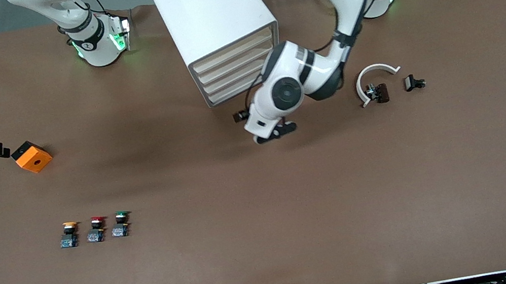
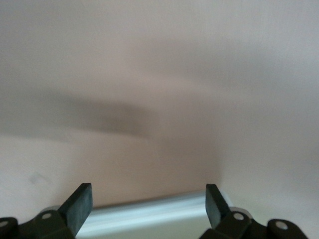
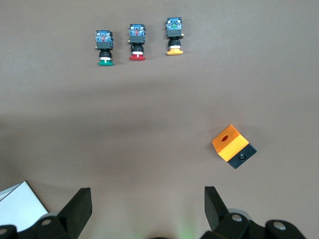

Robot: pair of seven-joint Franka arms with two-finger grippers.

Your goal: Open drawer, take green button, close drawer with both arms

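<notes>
The green-capped button (image 1: 121, 223) lies on the table in a row with a red-capped one (image 1: 97, 229) and a yellow-capped one (image 1: 69, 234), near the front camera toward the right arm's end. It also shows in the right wrist view (image 3: 104, 47). The white drawer cabinet (image 1: 218, 24) stands between the arms' bases, its drawers (image 1: 238, 70) all shut. My left gripper (image 1: 278, 131) hangs low just in front of the drawers, open and empty (image 2: 148, 203). My right gripper (image 3: 148, 204) is open and empty, high over the table, and shows at the left edge of the front view.
An orange block (image 1: 32, 156) lies toward the right arm's end and shows in the right wrist view (image 3: 232, 146). A white curved piece (image 1: 373, 78) with a dark clip (image 1: 378, 91) and a small black part (image 1: 414, 82) lie toward the left arm's end.
</notes>
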